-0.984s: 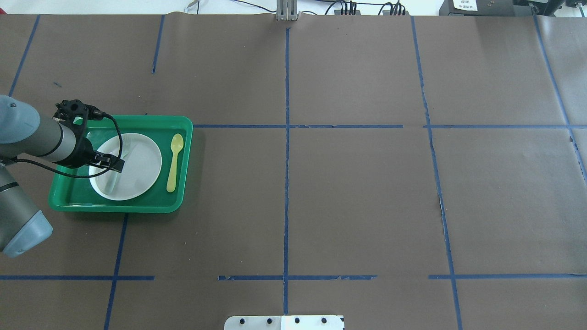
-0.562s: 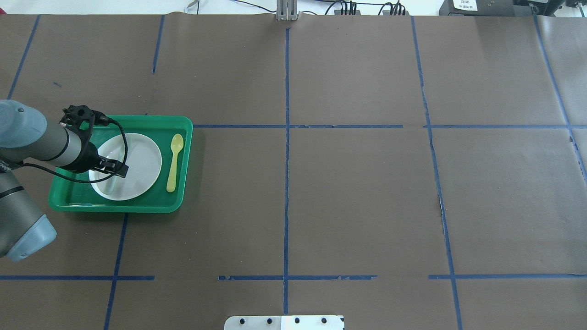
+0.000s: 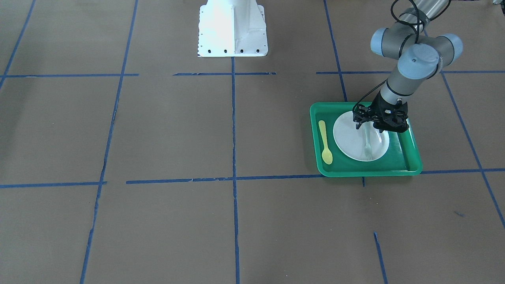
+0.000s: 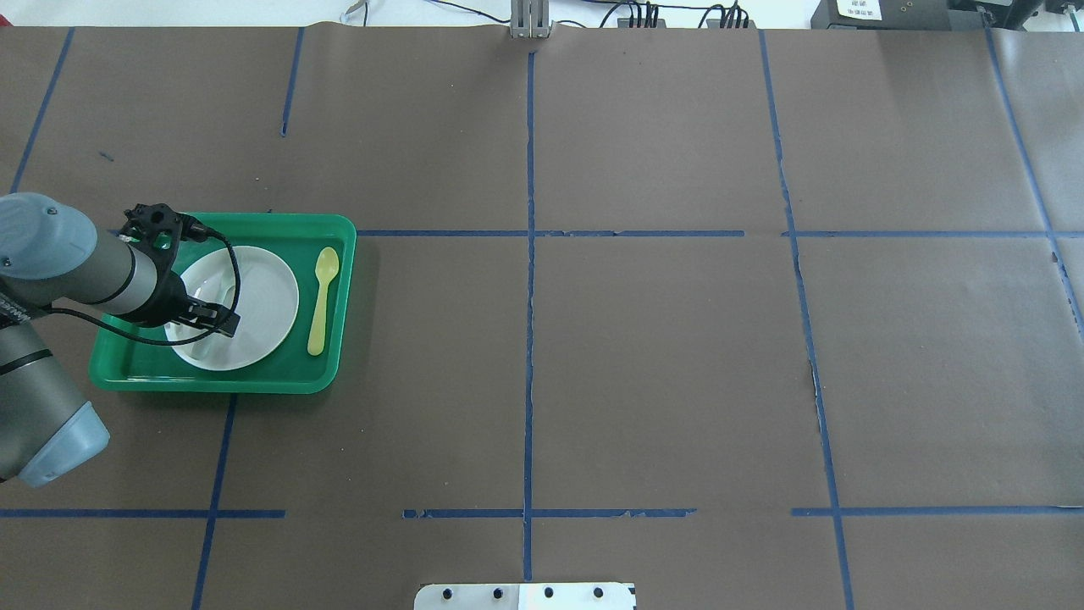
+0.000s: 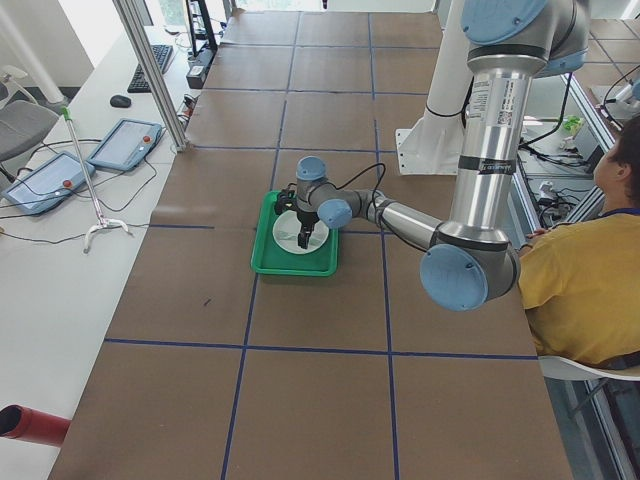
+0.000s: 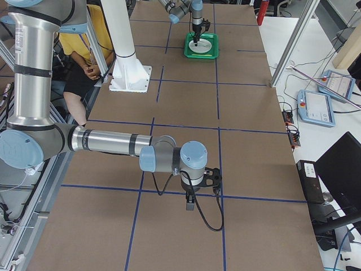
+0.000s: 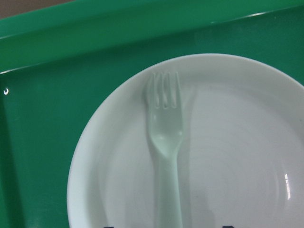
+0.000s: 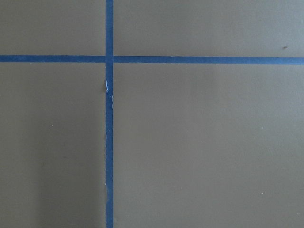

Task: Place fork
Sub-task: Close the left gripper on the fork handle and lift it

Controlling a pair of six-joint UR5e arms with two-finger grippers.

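The pale white fork [image 7: 166, 142] lies flat on the white plate [image 7: 237, 142], tines toward the tray's far wall. It also shows in the front-facing view [image 3: 367, 148]. The plate sits in the green tray [image 4: 254, 377]. My left gripper [image 3: 371, 128] hangs just over the plate, above the fork's handle. It is open, and its two dark fingertips [image 7: 107, 226] show far apart on either side of the handle. My right gripper [image 6: 190, 202] hovers over bare table far from the tray. I cannot tell whether it is open or shut.
A yellow plastic spoon [image 4: 322, 288] lies in the tray beside the plate. The tray stands at the table's left side. Blue tape lines cross the brown table cover. The white robot base plate [image 3: 232, 27] is at the robot's edge.
My left gripper has shifted a little along the fork's handle toward the robot's side of the plate. The fork, plate and spoon have not moved.
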